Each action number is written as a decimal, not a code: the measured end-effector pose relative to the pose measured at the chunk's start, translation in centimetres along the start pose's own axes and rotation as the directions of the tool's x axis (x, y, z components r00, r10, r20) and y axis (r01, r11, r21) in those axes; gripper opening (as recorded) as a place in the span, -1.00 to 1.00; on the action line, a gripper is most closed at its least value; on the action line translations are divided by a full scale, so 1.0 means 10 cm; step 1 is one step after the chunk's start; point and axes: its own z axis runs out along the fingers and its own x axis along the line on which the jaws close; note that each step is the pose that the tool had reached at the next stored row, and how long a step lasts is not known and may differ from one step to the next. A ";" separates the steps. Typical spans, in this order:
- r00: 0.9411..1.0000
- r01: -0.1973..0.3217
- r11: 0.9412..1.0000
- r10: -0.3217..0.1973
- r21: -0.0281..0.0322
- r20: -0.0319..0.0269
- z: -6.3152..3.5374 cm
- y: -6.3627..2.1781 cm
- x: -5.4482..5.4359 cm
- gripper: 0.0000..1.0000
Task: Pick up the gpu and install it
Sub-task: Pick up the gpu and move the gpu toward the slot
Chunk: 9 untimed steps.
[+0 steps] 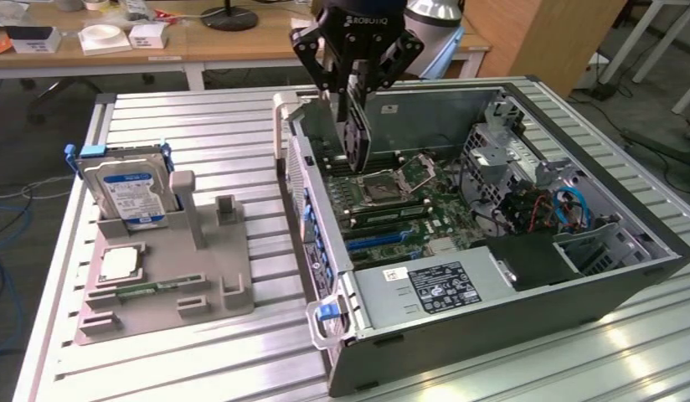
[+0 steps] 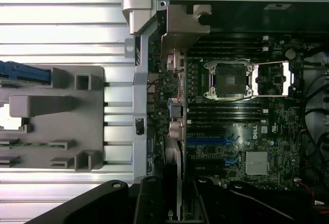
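Exterior view: slatted table (image 1: 188, 117) carries the open PC case (image 1: 613, 280), laid on its side with the motherboard (image 1: 435, 213) facing up, so cards drop in from above. The grey fixture (image 1: 217, 276) just beside the case stands the hard drive (image 1: 127, 193) upright for an easy grab. The gpu (image 1: 357, 134) hangs on edge above the board, near the case's rear wall, probably oriented to meet a slot. Fingers (image 1: 321, 63) are roughly half closed, clamping the card's top edge from 2 sides.
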 end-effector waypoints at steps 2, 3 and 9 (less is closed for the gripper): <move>1.000 0.000 1.000 0.000 0.000 0.000 0.000 0.000 -0.02 -0.47; 1.000 0.000 1.000 0.000 0.000 0.000 0.000 0.000 -0.03 -0.47; 1.000 0.000 1.000 0.000 0.000 0.000 0.000 0.002 -0.10 -0.47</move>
